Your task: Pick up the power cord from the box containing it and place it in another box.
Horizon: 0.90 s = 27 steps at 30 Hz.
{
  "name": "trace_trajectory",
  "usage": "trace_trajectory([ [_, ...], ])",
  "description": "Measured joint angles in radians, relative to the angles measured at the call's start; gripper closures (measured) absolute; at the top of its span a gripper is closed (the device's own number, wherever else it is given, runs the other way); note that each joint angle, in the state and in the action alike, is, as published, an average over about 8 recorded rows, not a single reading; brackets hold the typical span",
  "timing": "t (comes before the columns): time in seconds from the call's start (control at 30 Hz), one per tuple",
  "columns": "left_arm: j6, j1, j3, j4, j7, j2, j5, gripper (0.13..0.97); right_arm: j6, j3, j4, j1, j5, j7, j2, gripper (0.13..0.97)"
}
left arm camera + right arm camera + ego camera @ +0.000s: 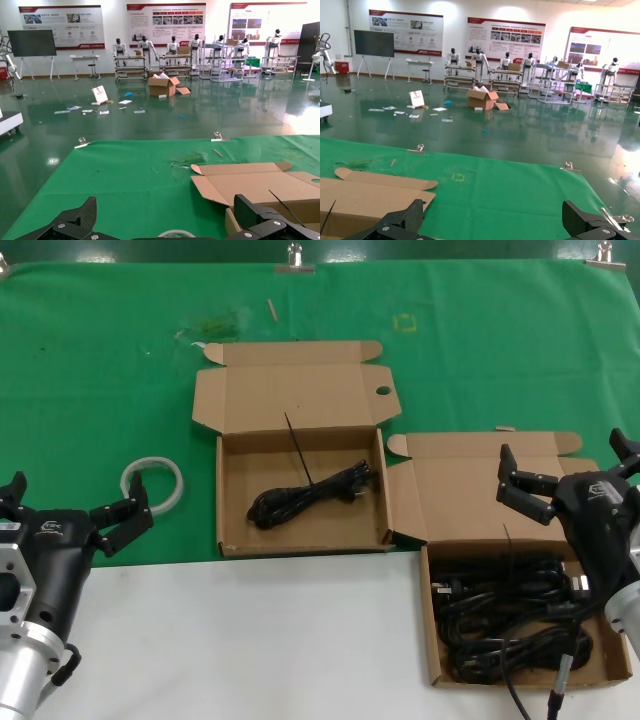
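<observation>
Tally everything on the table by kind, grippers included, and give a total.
Cardboard boxes: 2, the left box and the right box
Black cord bundles: 2, the slim power cord and a thicker mass
White ring: 1
Grippers: 2, left gripper, right gripper, both open
Total: 7

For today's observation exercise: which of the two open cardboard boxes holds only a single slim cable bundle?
The box in the middle, on the green cloth, holds one slim cord bundle. The box by the right gripper is packed with many black cords.
</observation>
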Motion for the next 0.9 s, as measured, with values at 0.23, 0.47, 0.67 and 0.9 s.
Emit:
trace_trajectory([
  [0.23, 0.0, 0.0, 0.0, 0.0, 0.0, 0.0, 0.0, 0.132, 0.0, 0.0, 0.0, 0.0, 0.0, 0.0, 0.0, 0.129],
  [0.47, 0.0, 0.0, 0.0, 0.0, 0.0, 0.0, 0.0, 0.132, 0.0, 0.0, 0.0, 0.0, 0.0, 0.0, 0.0, 0.129],
  [0.67, 0.0, 0.0, 0.0, 0.0, 0.0, 0.0, 0.0, 0.132, 0.0, 0.0, 0.0, 0.0, 0.0, 0.0, 0.0, 0.129],
  [0.9, 0.0, 0.0, 0.0, 0.0, 0.0, 0.0, 0.0, 0.132, 0.0, 0.0, 0.0, 0.0, 0.0, 0.0, 0.0, 0.129],
])
